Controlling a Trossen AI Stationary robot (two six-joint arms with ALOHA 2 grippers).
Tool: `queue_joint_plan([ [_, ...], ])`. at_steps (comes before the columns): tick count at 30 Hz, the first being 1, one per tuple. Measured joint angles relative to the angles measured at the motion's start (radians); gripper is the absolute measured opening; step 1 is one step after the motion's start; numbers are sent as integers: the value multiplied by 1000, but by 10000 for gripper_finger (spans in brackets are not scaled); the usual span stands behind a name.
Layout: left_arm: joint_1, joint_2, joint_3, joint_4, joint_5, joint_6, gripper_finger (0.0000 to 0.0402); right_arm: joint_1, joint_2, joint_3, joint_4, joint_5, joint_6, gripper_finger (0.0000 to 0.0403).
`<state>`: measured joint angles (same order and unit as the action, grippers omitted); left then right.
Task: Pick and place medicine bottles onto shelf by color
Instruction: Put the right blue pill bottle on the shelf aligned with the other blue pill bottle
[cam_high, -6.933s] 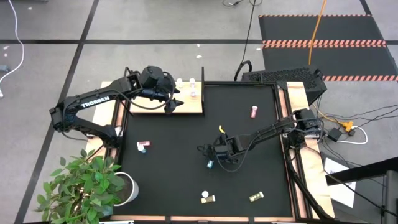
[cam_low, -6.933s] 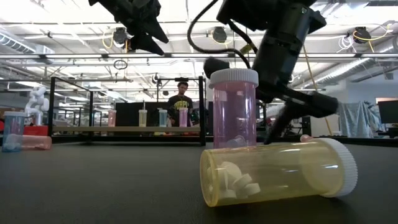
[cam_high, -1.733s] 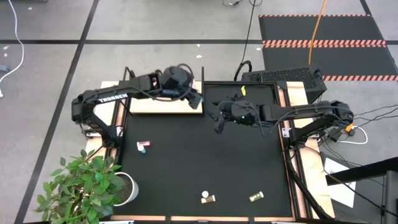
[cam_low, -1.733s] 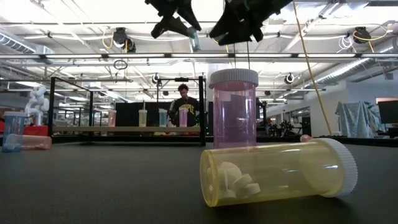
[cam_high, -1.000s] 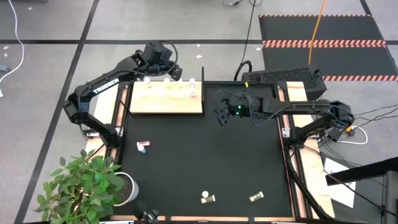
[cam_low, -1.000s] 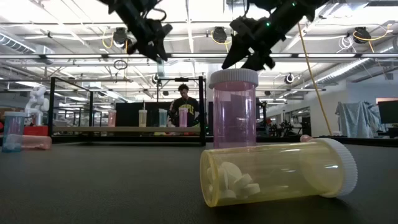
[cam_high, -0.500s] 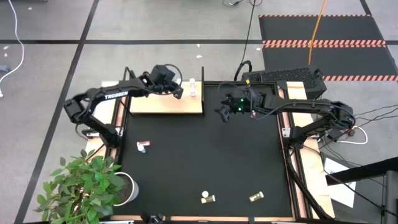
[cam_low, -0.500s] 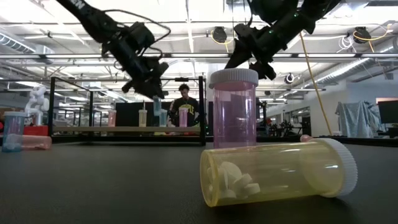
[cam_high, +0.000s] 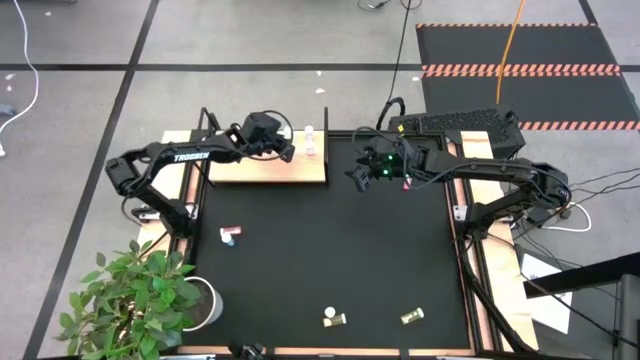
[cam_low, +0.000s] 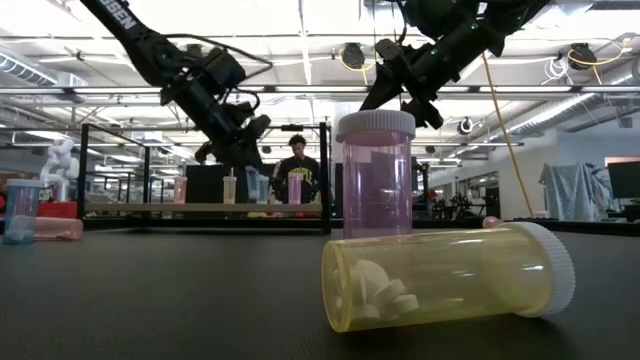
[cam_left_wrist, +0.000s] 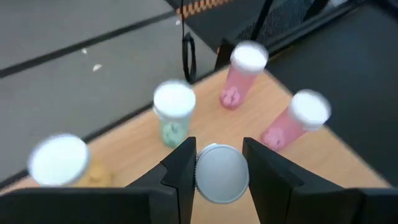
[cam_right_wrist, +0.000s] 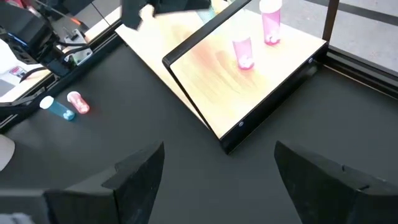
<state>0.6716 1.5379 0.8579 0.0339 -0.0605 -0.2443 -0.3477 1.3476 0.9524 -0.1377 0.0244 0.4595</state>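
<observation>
Over the shelf (cam_high: 265, 165), your left gripper (cam_left_wrist: 217, 171) clamps a white-capped bottle (cam_left_wrist: 221, 174) in front of the standing blue bottle (cam_left_wrist: 173, 115), likely matching colours; your right gripper (cam_high: 358, 176), fingers spread empty, waits nearby

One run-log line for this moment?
left gripper: shut on white-capped bottle, above shelf | right gripper: open, empty, over mat
</observation>
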Motion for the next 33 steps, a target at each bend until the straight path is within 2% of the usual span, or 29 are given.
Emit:
queue_joint_plan([
  [6, -5, 46, 31, -26, 9, -20, 122, 0, 0, 0, 1, 0, 33, 302],
  [33, -28, 47, 39, -54, 7, -53, 122, 9, 0, 0, -1, -5, 102, 302],
])
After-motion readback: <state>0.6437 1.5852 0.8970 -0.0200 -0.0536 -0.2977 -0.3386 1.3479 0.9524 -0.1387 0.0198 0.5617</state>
